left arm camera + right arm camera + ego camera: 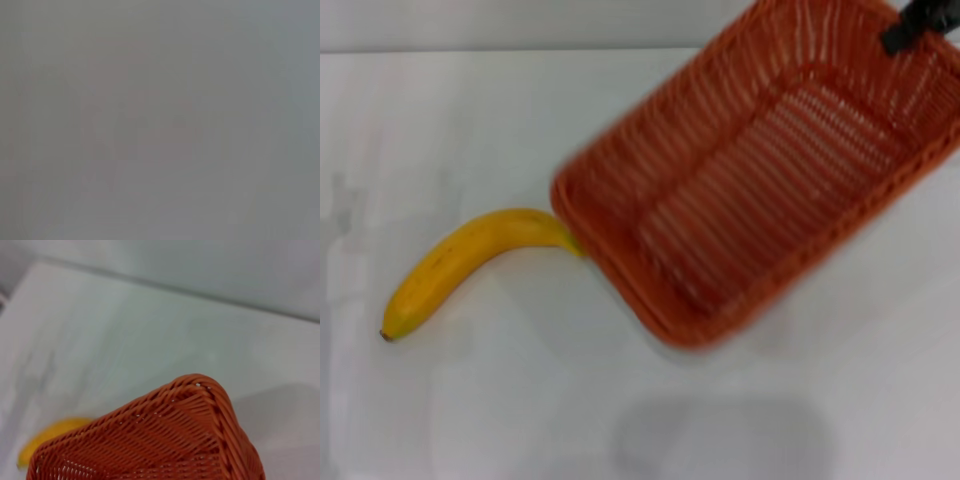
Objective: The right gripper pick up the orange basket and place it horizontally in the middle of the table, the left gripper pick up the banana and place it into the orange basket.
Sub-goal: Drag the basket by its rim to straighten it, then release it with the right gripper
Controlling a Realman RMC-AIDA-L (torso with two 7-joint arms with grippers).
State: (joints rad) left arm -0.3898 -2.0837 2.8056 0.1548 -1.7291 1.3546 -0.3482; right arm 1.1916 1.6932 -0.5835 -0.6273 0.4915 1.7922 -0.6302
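- White, smooth tabletop (470,130) fills nearly the whole head view, with a pale wall band along its far edge and a soft grey shadow on the near side below the basket.
- At centre right, the large rectangular orange woven basket (760,170) with its braided rim sits at a diagonal, not yet horizontal; it appears lifted or tilted, one corner aimed toward the banana, though whether it clears the surface cannot be told.
- At the basket's far right rim, the black right gripper (920,25) is only partly seen at the top corner; it seems clamped on the rim, but how its fingers stand cannot be told.
- From the right wrist view, a rounded basket corner (200,390) rises close to the camera, with a sliver of yellow beyond it.
- Just beside the basket's near-left corner, the single curved yellow banana (470,265) lies flat on the tabletop, its stem end touching or nearly touching the wicker and its dark blossom end pointing toward the left edge.
- Nothing of the left gripper shows in any view; the left wrist view gives only blank grey.
- Risk, as judged from here: the swinging basket corner could nudge or roll the banana, or be set down on its stem.
- A grip on one rim edge alone could also let the basket sag or slip, leaving it skewed.
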